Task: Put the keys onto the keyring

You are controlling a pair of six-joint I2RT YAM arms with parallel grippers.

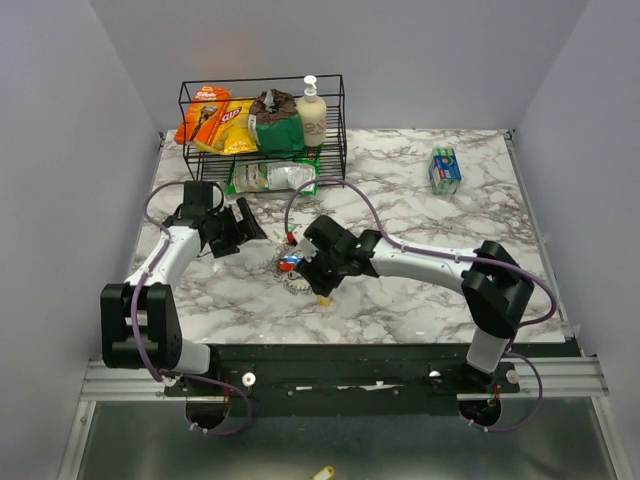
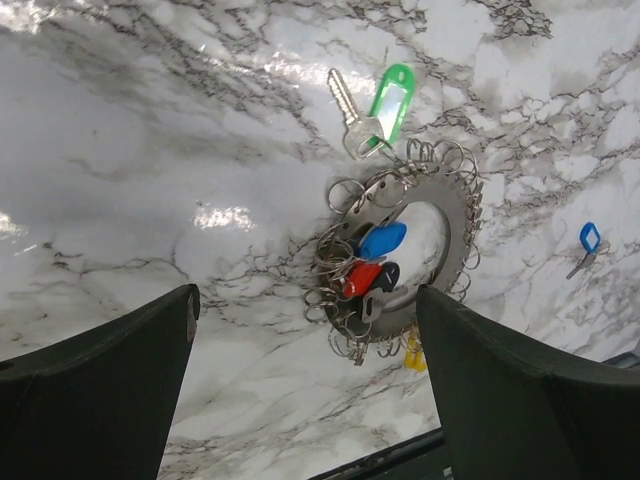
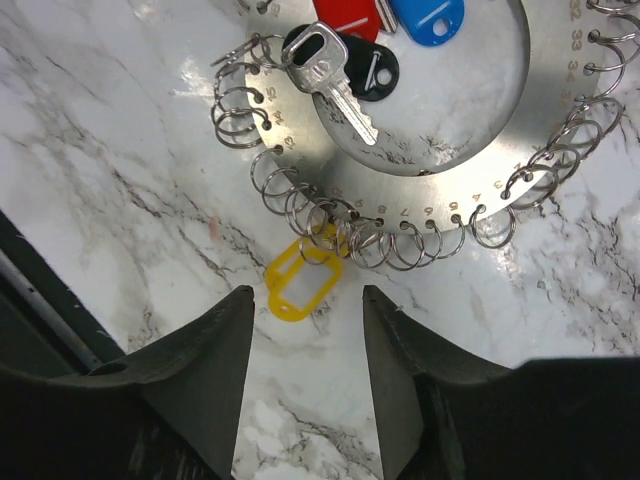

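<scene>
The keyring (image 3: pixel 440 190) is a flat silvery ring with several small split rings along its rim. It lies on the marble table (image 1: pixel 420 210) and shows in the top view (image 1: pixel 290 270) and left wrist view (image 2: pixel 455 215). A silver key with a black head (image 3: pixel 340 85), a red head (image 3: pixel 345 12) and a blue head (image 3: pixel 428 18) lie in its middle. A yellow tag (image 3: pixel 300 285) hangs on its rim rings. A green-tagged key (image 2: pixel 385 100) and a small blue key (image 2: pixel 588 240) lie loose beside it. My right gripper (image 3: pixel 305 295) is open over the yellow tag. My left gripper (image 2: pixel 305 300) is open, left of the ring.
A black wire rack (image 1: pixel 262 120) with snack bags and a bottle stands at the back left, with a green bag (image 1: pixel 272 177) lying on its lower shelf. A blue-green box (image 1: pixel 444 170) stands at the back right.
</scene>
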